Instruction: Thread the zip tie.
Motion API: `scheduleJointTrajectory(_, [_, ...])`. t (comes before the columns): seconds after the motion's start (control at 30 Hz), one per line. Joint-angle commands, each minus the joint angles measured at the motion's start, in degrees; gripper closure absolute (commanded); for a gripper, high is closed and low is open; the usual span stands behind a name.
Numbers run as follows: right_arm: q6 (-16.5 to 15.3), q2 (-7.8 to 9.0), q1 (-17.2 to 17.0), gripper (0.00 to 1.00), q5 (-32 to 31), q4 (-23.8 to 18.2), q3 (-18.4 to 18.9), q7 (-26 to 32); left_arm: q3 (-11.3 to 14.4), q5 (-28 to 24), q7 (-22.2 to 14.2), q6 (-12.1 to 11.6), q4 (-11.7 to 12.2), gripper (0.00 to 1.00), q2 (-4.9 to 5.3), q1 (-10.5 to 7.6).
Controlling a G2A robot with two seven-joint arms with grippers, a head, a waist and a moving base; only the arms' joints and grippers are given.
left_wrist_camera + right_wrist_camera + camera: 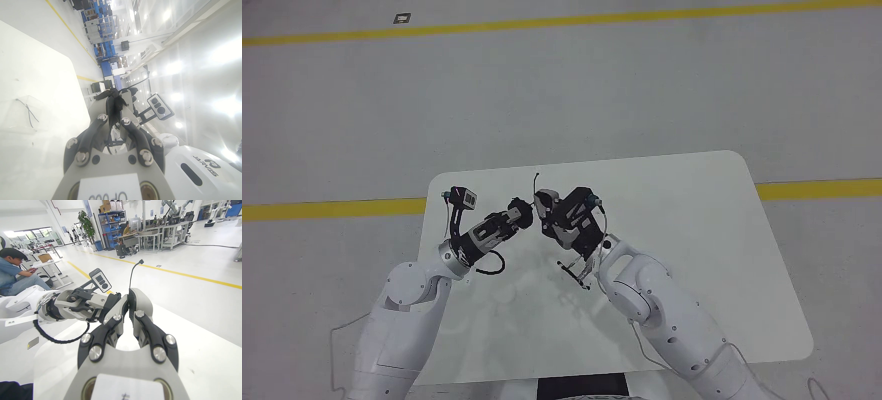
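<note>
The right gripper (pixel 129 300) has its jaws pressed together on the lower end of the black zip tie (pixel 131 275), which stands up from the fingertips and bends over to its small head at the top. The left gripper (pixel 113 98) is closed too, its tip just beside the right one's (whether it pinches the tie is hidden). Both meet above the white table (pixel 722 260). Below them, spare ties (pixel 30 113) lie crossed in a clear tray (pixel 13 117)
</note>
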Motion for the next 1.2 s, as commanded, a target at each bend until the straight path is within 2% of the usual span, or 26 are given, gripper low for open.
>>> scheduleJointTrajectory(0.0, [0.0,0.01,0.0,0.61,0.0,-0.1,0.0,0.1,0.0,0.0,0.0,0.0,0.0,1.0,0.0,0.0])
scheduleJointTrajectory(0.1, [0.0,0.03,-0.1,0.54,-0.1,-0.2,0.1,0.2,0.0,0.0,0.0,0.0,0.0,1.0,0.0,0.0])
scheduleJointTrajectory(0.17, [-0.1,0.05,-0.1,0.53,-0.2,-0.4,0.2,0.3,0.0,0.0,0.0,0.0,0.0,1.0,0.0,0.0])
scheduleJointTrajectory(0.37, [-0.3,0.11,0.1,0.56,-0.6,-1.2,0.4,0.4,0.0,0.0,0.0,0.0,0.0,1.0,0.0,0.0])
scheduleJointTrajectory(0.57, [-0.3,0.13,0.4,0.68,-0.5,-1.7,0.8,0.3,0.0,0.0,0.0,0.0,0.0,1.0,0.0,0.0])
scheduleJointTrajectory(0.63, [-0.3,0.14,0.4,0.77,-0.6,-1.8,0.9,0.3,0.0,0.0,0.0,0.0,0.0,1.0,0.0,0.0])
scheduleJointTrajectory(0.73, [-0.4,0.15,0.4,0.84,-0.6,-1.8,0.9,0.2,0.0,0.0,0.0,0.0,0.0,1.0,0.0,0.0])
scheduleJointTrajectory(0.93, [-0.5,0.09,0.6,0.93,-0.5,-1.8,0.6,0.2,0.0,0.0,0.0,0.0,0.0,1.0,0.0,0.0])
scheduleJointTrajectory(0.97, [-0.5,0.08,0.6,1.0,-0.6,-1.7,0.6,0.2,0.0,0.0,0.0,0.0,0.0,1.0,0.0,0.0])
scheduleJointTrajectory(1.17, [-0.6,0.11,0.6,1.0,-1.3,-1.7,0.5,0.2,0.0,0.0,0.0,0.0,0.0,1.0,0.0,0.0])
